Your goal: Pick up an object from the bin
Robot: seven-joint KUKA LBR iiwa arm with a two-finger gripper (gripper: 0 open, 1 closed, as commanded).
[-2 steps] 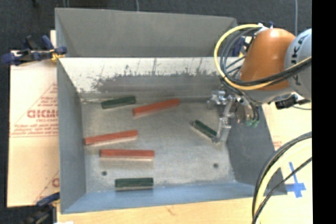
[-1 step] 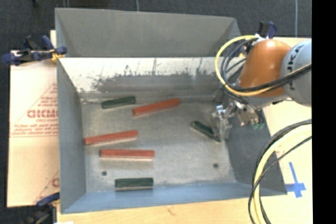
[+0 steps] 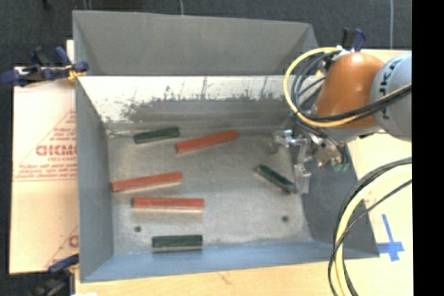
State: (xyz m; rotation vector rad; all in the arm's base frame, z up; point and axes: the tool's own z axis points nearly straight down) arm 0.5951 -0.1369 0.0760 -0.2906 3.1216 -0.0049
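The orange cover point(image 3: 350, 83) and cables point(image 3: 297, 80) hide the bin's point(image 3: 94, 170) far right corner; the gripper point(image 3: 303, 181) covers one end of the dark green bar point(image 3: 273, 177) beneath it.

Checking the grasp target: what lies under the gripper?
A dark green bar lies slanted on the bin floor beneath the gripper. Its right end is covered by the gripper, so contact cannot be seen.

Wrist cover point(image 3: 347, 83): glossy orange, rounded dome.
Arm link point(image 3: 397, 90): pale grey-silver shell with a dark marking.
Cables point(image 3: 297, 83): yellow and black, looped round the orange cover; another bundle curves at lower right.
Gripper point(image 3: 303, 166): small, bare metal.
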